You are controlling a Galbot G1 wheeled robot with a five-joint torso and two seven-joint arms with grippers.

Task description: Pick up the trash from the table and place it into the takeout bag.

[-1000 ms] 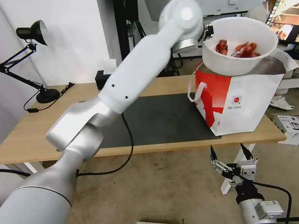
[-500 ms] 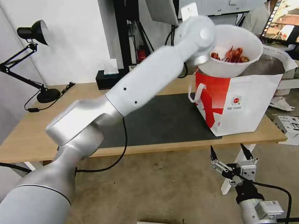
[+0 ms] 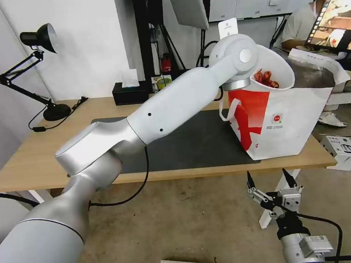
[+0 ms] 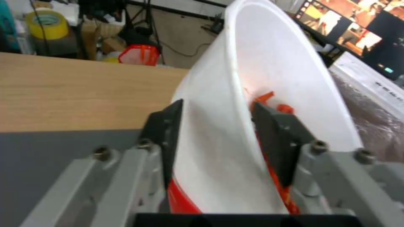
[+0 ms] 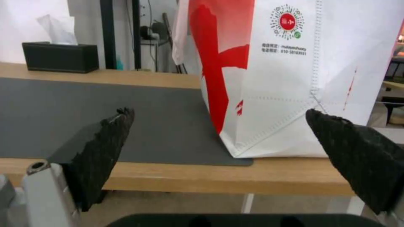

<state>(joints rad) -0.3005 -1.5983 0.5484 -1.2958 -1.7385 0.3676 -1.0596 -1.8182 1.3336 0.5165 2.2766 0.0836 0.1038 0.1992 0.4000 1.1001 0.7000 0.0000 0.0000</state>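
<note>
A white bowl (image 3: 278,68) with red crayfish shells (image 3: 265,78) in it is tilted steeply over the open mouth of the red-and-white takeout bag (image 3: 281,117), its lower part inside the rim. My left gripper (image 4: 216,110) is opening around the bowl's (image 4: 273,82) wall, one finger outside and one inside; in the head view the wrist covers it. The bag stands at the right end of the light-wood table (image 3: 32,159). My right gripper (image 3: 269,177) is held open and level, higher than the table top, before the table's front edge, in front of the bag (image 5: 294,78).
A dark grey mat (image 3: 184,141) covers the table's middle. At the table's back stand a black tissue box (image 3: 130,95) and a black desk lamp (image 3: 41,69). A white box (image 3: 342,148) lies on the floor to the right of the table.
My left arm has lowered the bowl a little, from just above the bag's mouth into it, and tipped it steeply. The right arm has stayed still.
</note>
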